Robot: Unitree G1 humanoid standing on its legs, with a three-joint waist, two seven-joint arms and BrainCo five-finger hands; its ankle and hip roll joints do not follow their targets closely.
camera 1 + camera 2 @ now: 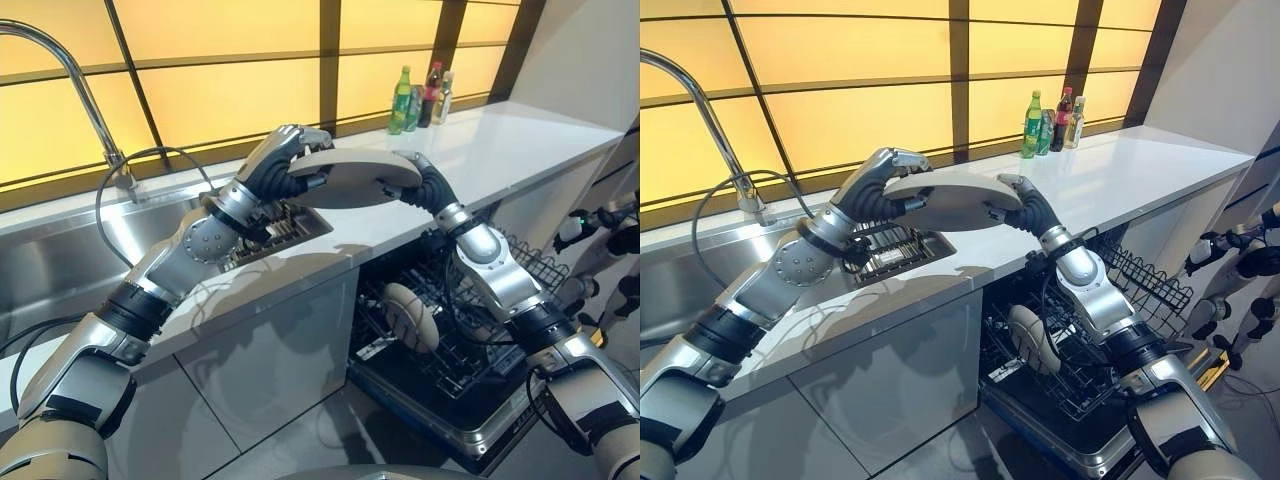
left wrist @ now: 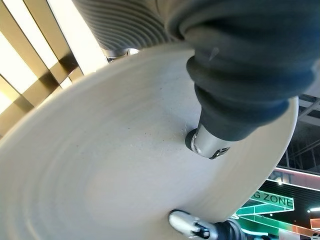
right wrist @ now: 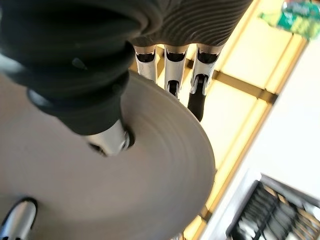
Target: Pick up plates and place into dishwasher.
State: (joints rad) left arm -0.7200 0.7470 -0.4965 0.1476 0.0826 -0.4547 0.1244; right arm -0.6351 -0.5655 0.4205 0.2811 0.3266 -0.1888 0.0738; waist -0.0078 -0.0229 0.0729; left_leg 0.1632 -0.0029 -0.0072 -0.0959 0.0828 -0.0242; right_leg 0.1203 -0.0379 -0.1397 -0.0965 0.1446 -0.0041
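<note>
A pale round plate [image 1: 350,178] hangs steeply tilted above the white counter [image 1: 500,150], held from both sides. My left hand [image 1: 280,165] is shut on its left rim, fingers curled over the top and the thumb [image 2: 210,142] pressed on the plate's face. From the other side my right hand [image 1: 425,185] pinches the right rim, its thumb [image 3: 107,140] on one face and its fingers [image 3: 172,75] behind the edge. Below the counter the dishwasher [image 1: 470,420] stands open with its dark wire rack [image 1: 455,350] pulled out. One pale plate [image 1: 408,315] stands on edge in that rack.
A steel sink [image 1: 60,260] with a tall curved faucet [image 1: 70,70] lies at the left. A wire dish rack [image 1: 285,225] sits just under the held plate. Three bottles [image 1: 420,97] stand at the counter's back by the window.
</note>
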